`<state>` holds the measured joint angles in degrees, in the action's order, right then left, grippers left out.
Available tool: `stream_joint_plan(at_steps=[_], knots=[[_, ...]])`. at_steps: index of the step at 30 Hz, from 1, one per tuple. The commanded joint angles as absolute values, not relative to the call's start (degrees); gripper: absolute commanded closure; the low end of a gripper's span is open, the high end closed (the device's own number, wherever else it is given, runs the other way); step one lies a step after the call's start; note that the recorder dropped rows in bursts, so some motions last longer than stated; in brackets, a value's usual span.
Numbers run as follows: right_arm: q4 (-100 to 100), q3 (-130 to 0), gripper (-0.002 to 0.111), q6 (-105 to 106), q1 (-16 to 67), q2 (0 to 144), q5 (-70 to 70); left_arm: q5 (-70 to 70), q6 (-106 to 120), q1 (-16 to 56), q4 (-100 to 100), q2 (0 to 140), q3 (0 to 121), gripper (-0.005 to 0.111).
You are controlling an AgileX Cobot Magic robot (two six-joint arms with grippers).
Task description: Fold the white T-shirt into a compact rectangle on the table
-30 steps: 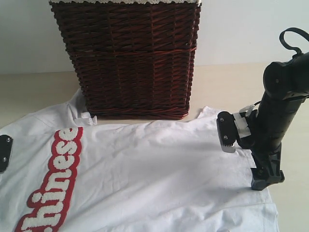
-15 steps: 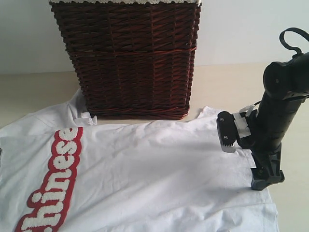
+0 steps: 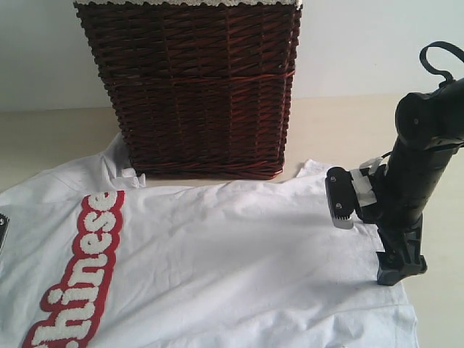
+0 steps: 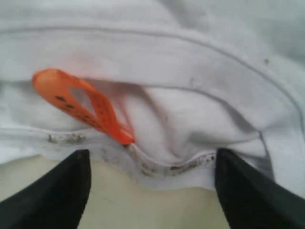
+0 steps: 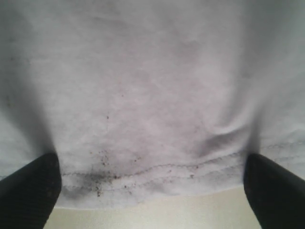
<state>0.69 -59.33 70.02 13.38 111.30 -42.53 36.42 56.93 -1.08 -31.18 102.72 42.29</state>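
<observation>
T-shirt hem [image 5: 157, 174] between right gripper's [image 5: 149, 164] fingers [image 5: 31, 191]

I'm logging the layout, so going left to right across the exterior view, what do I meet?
left fingers → red-edged lettering → wicker basket → right fingers

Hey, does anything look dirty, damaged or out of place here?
Yes: dark specks soil the white cotton T-shirt along its stitched hem in the right wrist view, and along the collar seam by the orange neck tag in the left wrist view.
</observation>
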Motion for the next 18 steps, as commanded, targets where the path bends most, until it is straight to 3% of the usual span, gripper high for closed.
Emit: stream_joint_plan(at_steps=[1, 18], knots=[[2.71, -58.73, 0.003, 66.24, 13.20, 112.76, -42.78, 34.17, 56.77, -1.42, -30.85, 103.93, 42.04, 0.036], [16.21, -58.73, 0.003, 61.63, 13.20, 112.76, -40.95, 34.17, 56.77, -1.42, -30.85, 103.93, 42.04, 0.036]])
